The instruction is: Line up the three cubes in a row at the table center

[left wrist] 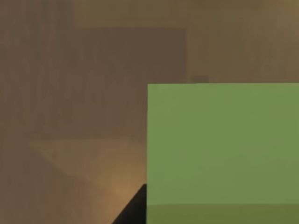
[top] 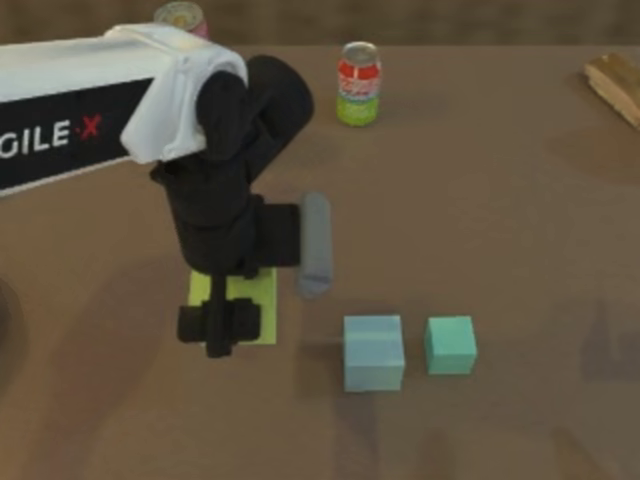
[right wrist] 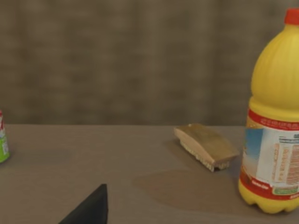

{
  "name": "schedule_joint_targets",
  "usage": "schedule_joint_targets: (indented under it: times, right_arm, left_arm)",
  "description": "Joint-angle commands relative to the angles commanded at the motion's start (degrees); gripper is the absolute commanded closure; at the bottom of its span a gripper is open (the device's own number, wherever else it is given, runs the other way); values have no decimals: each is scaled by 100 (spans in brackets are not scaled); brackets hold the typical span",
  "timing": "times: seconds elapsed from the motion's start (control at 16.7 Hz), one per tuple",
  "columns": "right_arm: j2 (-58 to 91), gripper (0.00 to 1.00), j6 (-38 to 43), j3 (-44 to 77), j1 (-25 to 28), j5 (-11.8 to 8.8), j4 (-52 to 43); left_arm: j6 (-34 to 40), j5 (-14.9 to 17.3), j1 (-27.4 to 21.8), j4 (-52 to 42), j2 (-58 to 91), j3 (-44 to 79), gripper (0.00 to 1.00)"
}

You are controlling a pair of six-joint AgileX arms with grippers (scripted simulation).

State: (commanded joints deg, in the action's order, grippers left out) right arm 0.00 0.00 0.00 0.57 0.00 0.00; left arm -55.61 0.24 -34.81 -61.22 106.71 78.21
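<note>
Left fingers [top: 218,325] seemingly straddle yellow-green cube [top: 262,300] — arm [top: 70,120] lettered "GILE·X".

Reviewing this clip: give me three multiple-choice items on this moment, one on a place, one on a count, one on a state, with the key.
1. Where is the left hand?
A. Over the yellow-green cube
B. Over the soda can
C. Beside the brush

2. How many cubes lie apart from the arm on the table?
A. None
B. Two
C. Three

3. How do the pale light-blue cube and teal-green cube stand?
A. Stacked
B. Touching
C. Side by side, with a gap

Key: 1 A, the top view shows the arm covering that cube. 2 B, the blue and teal ones. 3 C, bare table shows between them.
</note>
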Motion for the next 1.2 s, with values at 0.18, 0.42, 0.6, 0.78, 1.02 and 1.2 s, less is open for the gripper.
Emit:
schedule_joint_targets:
  times: [0.18,0.42,0.6,0.78,1.02,1.2]
  right_arm:
    - [0,0,0,0,0,0,0]
    - [0,0,0,0,0,0,0]
    - [0,0,0,0,0,0,0]
    - [0,0,0,0,0,0,0]
    - [0,0,0,0,0,0,0]
    - [0,0,0,0,0,0,0]
  left_arm:
    - [4,1,19,109,64,-42,100]
    - [28,6,5,839,345,-468,100]
    - [25,4,-24,1380,570,-785,100]
    - [23,3,-32,1475,622,-852,100]
    - [23,3,-32,1475,622,-852,85]
    - [23,3,-32,1475,622,-852,62]
